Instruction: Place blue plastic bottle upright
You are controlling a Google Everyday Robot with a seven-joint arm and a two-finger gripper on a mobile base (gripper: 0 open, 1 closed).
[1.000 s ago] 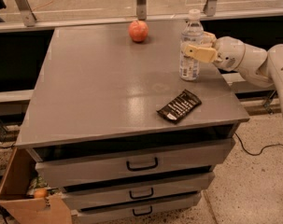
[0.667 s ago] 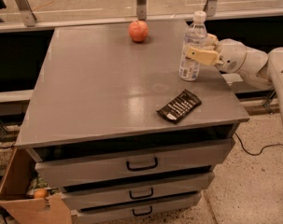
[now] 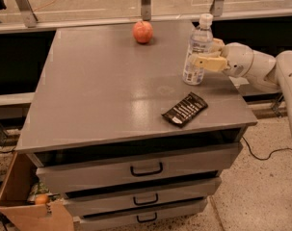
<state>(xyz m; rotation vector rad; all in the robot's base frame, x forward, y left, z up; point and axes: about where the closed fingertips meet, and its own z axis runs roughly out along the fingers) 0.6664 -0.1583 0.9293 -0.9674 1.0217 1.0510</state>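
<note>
The blue plastic bottle (image 3: pixel 197 57), clear with a white cap and a white label, stands near the right edge of the grey table (image 3: pixel 102 95). Its top leans slightly to the right and its base is at the table top. My gripper (image 3: pixel 204 53) reaches in from the right and is opening around the bottle at mid height. One cream finger (image 3: pixel 206 63) lies across the bottle's front; the other is behind it.
A red apple (image 3: pixel 142 32) sits at the table's far edge. A black flat packet (image 3: pixel 185 109) lies near the front right. Drawers (image 3: pixel 145 170) are below the table. An open cardboard box (image 3: pixel 25 201) stands at the lower left.
The bottle's cap has tipped a little to the right in my gripper. The base has stayed at about the same spot.
</note>
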